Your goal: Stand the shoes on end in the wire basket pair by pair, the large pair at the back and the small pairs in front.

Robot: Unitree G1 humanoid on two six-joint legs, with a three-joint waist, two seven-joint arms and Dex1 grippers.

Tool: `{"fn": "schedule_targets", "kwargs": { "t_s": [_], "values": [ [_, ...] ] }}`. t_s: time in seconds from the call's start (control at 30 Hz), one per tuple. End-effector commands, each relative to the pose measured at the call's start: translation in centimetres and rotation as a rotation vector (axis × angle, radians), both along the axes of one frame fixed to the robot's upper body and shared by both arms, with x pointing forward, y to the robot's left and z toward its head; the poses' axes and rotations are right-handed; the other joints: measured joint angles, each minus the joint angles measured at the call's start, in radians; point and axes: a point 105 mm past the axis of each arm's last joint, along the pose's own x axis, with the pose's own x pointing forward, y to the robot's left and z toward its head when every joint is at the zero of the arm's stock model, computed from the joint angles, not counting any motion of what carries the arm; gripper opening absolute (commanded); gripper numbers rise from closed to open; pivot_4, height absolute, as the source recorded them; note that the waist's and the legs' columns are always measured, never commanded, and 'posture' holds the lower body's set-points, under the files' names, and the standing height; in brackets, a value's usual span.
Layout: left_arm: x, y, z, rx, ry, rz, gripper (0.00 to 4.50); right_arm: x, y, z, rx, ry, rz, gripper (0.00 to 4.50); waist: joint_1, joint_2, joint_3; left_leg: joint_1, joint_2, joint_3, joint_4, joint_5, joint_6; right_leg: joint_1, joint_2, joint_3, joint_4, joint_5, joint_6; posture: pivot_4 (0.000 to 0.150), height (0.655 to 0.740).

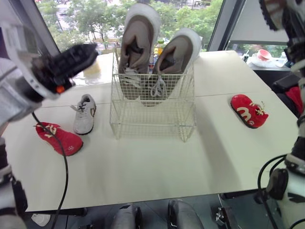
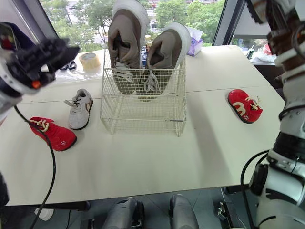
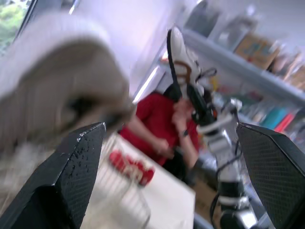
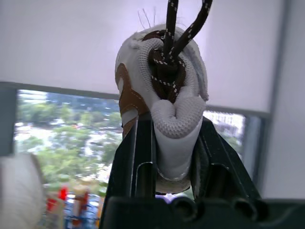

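Note right claw (image 4: 174, 138) clamped on a small white shoe (image 4: 162, 90), held high over the right side of the table (image 1: 143, 167), well apart from the basket (image 1: 152, 112). Note left claw (image 3: 169, 129) spread wide and empty, raised at left. Record large pair (image 1: 157, 52) standing on end at the basket's back, with the front row vacant. Advise lowering the shoe on end just ahead of the large pair, leaving room beside it for the likely mate (image 1: 85, 114) lying left of the basket. Keep clear of the wire rim. Release only once propped.
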Motion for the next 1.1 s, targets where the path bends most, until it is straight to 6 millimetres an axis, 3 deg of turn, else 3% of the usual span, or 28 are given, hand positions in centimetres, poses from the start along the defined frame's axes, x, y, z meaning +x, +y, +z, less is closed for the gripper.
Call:
{"fn": "schedule_targets", "kwargs": {
  "t_s": [0.03, 0.17, 0.3, 0.4, 0.53, 0.97, 1.1],
  "values": [
    [0.4, -0.4, 1.7, 0.012, -0.033, -0.053, 4.5, -3.0, 5.9, 2.5, -0.265, -0.114, 0.185, 0.84, -0.004, -0.002, 0.001, 0.001, 0.0, 0.0, -0.001, 0.0, 0.0, 0.0, 0.0, 0.0, 0.0, 0.0, 0.0, 0.15, 0.74],
    [0.5, -1.4, 3.3, 0.034, -0.068, -0.135, 4.5, -3.8, 10.0, 2.0, -0.475, -0.159, 0.291, 0.84, -0.001, -0.007, 0.001, 0.003, 0.0, -0.001, -0.007, 0.003, -0.004, 0.0, 0.002, -0.001, 0.0, 0.0, 0.0, 0.15, 0.74],
    [0.0, -1.9, 4.6, 0.041, -0.098, -0.189, 4.5, -4.0, 12.0, 1.1, -0.558, -0.182, 0.355, 0.84, 0.0, -0.011, 0.004, 0.002, 0.001, 0.0, -0.007, 0.003, -0.005, -0.001, 0.0, 0.0, -0.001, 0.0, 0.001, 0.15, 0.74],
    [-0.5, -2.3, 4.9, 0.066, -0.119, -0.209, 4.5, -3.9, 12.6, 0.4, -0.584, -0.184, 0.373, 0.84, 0.002, -0.012, 0.004, 0.0, 0.001, 0.0, -0.007, 0.006, -0.01, -0.002, -0.001, 0.0, -0.001, -0.001, 0.001, 0.15, 0.74],
    [0.2, -2.2, 4.6, 0.116, -0.115, -0.156, 4.5, -4.1, 13.3, 0.0, -0.601, -0.2, 0.402, 0.84, 0.001, -0.013, 0.005, 0.0, 0.001, 0.0, -0.007, 0.006, -0.01, -0.002, -0.002, 0.0, 0.0, -0.001, 0.001, 0.15, 0.74],
    [0.9, -3.6, 4.8, 0.166, -0.122, -0.211, 4.5, -4.3, 15.3, -2.1, -0.694, -0.213, 0.454, 0.84, 0.001, -0.014, 0.005, 0.0, 0.001, 0.0, -0.007, 0.007, -0.011, -0.003, -0.001, 0.0, 0.001, -0.001, 0.001, 0.15, 0.74],
    [0.9, -3.6, 4.9, 0.152, -0.12, -0.226, 2.66, -4.4, 15.3, -2.3, -0.697, -0.215, 0.453, 0.78, 0.001, -0.014, 0.005, 0.0, 0.001, 0.0, -0.007, 0.007, -0.011, -0.003, -0.001, 0.0, 0.001, -0.001, 0.001, 0.15, 0.74]
  ]
}}
